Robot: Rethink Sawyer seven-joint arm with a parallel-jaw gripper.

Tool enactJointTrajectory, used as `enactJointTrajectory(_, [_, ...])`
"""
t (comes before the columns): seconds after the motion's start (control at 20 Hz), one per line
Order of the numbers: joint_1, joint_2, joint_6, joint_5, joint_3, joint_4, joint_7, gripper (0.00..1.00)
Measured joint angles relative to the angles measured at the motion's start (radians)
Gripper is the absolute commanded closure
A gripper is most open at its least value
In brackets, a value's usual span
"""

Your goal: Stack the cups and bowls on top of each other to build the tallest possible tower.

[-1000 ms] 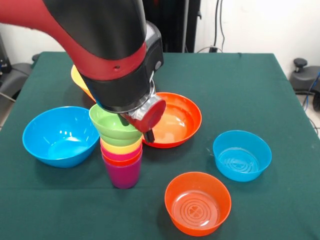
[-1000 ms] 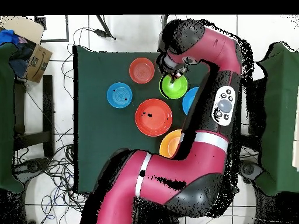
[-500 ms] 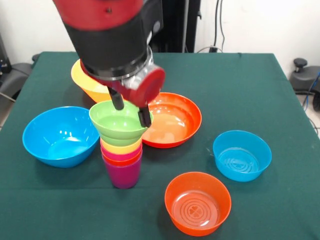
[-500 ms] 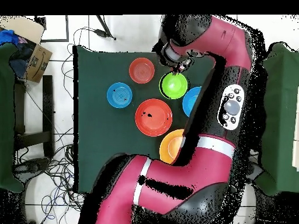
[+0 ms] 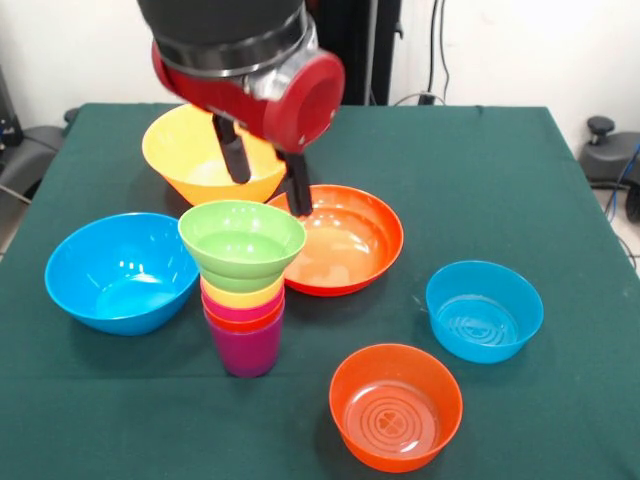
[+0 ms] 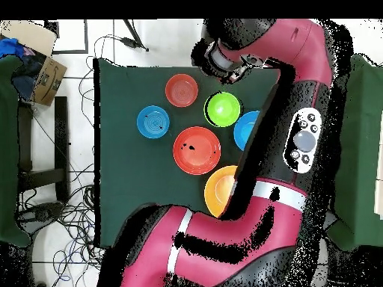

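Since the claw [image 5: 267,170] hangs spread and empty above the green bowl [image 5: 241,240], grip the light, slippery small blue bowl [image 5: 484,309] by its rim.

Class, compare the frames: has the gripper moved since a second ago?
Yes. The gripper, open, has risen clear of the green bowl, which stays on the tower.

- Table covered in dark green cloth [image 5: 470,180], cloth draping over the edges.
- Pale wall [image 5: 520,50] behind the table, with black cables [image 5: 440,50] hanging down it.
- White tiled floor [image 6: 75,112], with tangled cables [image 6: 67,217] lying beside the table.
- Cardboard box [image 6: 41,71] at the top corner of the overhead view.
- Black chair base [image 5: 605,150] at the table's side.
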Motion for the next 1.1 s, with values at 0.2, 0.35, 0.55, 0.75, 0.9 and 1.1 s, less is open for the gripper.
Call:
enactJointTrajectory(0.2, [0.009, -0.017, 0.000, 0.018, 0.005, 0.000, 0.000, 0.00])
enactJointTrajectory(0.35, [0.020, -0.019, 0.000, 0.033, 0.008, -0.005, 0.000, 0.00])
enactJointTrajectory(0.55, [0.036, -0.007, -0.002, 0.050, 0.008, -0.029, 0.000, 0.00])
enactJointTrajectory(0.75, [0.053, -0.005, -0.026, 0.051, 0.008, -0.033, 0.000, 0.00])
enactJointTrajectory(0.9, [0.067, -0.005, -0.071, 0.051, 0.008, -0.033, 0.000, 0.00])
enactJointTrajectory(1.1, [0.082, -0.005, -0.162, 0.049, 0.008, -0.032, 0.000, 0.00])
